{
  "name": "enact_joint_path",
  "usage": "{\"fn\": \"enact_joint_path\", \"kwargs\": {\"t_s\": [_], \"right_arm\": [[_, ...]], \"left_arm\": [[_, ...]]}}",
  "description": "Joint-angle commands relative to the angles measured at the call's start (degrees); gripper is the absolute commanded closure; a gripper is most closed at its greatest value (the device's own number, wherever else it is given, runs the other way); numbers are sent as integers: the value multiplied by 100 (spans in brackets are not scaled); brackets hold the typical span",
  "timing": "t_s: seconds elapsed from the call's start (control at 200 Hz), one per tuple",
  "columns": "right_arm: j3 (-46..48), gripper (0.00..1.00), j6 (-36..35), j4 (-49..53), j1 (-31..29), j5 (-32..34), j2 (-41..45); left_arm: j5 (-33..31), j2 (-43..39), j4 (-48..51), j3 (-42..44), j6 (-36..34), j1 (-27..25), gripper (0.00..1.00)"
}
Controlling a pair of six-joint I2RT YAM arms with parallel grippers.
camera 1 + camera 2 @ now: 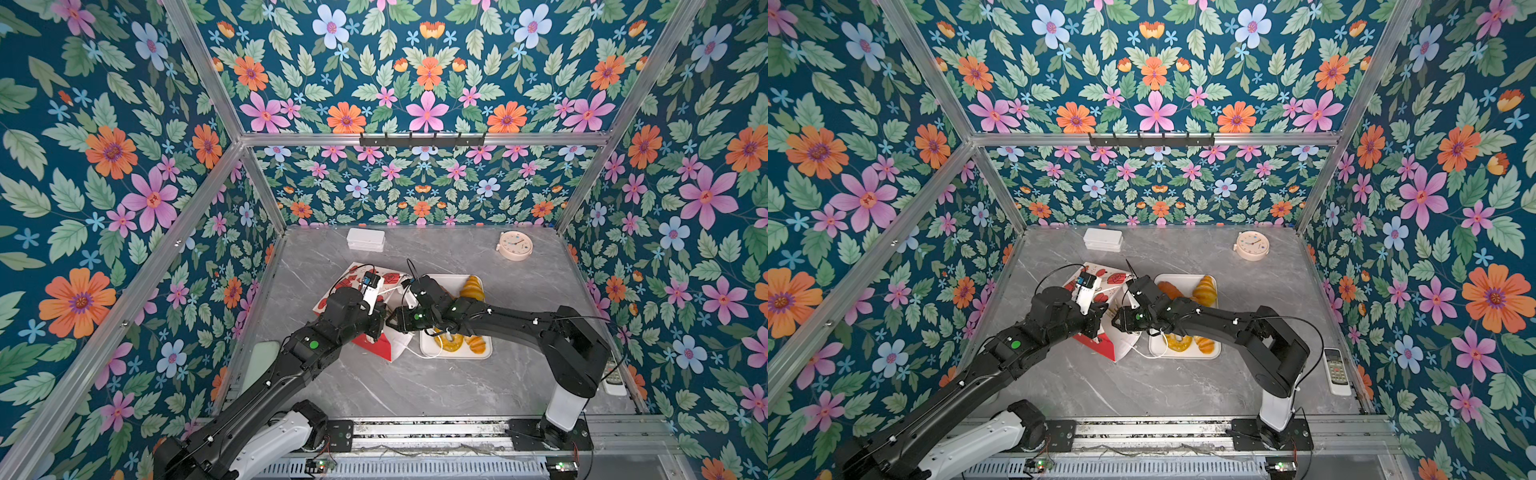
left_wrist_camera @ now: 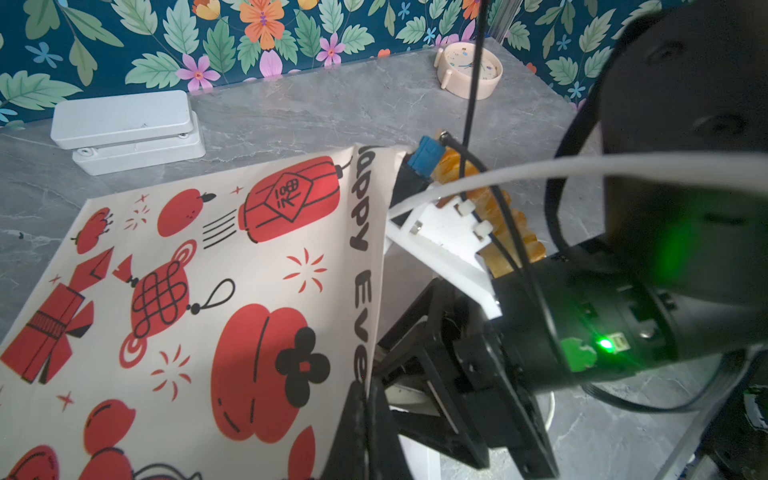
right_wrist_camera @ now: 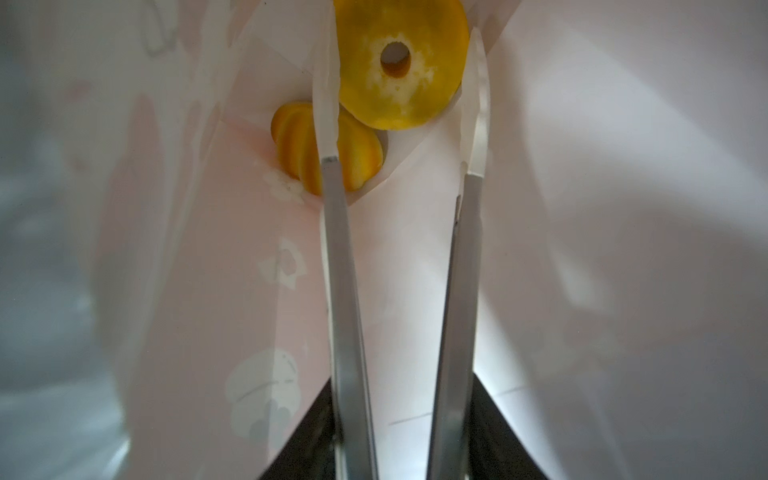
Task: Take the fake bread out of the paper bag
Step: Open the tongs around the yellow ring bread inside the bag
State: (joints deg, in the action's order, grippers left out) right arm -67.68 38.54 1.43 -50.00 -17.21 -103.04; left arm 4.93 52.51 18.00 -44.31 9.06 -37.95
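The paper bag lies on its side on the table, its red-and-white printed outside filling the left wrist view. My left gripper is shut on the rim of the bag's mouth. My right gripper reaches deep into the white inside of the bag, open. Its long fingers stand on either side of a yellow ring doughnut of fake bread. A ridged golden pastry lies beside it. In both top views the right fingertips are hidden inside the bag.
A white tray right of the bag holds a doughnut, croissants and an orange bun. Behind stand a white box and a round clock. A remote lies at the right edge.
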Motion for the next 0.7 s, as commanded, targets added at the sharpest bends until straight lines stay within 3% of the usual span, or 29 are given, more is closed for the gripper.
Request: {"fn": "enact_joint_path", "kwargs": {"t_s": [0.0,0.235,0.695], "right_arm": [[-20,56,-58,-213,-8,104,-10],[-134,56,-100,-163,-9,158,-94],[-237,56,-88,-686,0,-531,-593]], "left_arm": [[85,52,-32,-68,-35,-1,100],[191,118,-101,-47,-34,-1,100],[172,102,-153,-27,-45,-1,100]]}}
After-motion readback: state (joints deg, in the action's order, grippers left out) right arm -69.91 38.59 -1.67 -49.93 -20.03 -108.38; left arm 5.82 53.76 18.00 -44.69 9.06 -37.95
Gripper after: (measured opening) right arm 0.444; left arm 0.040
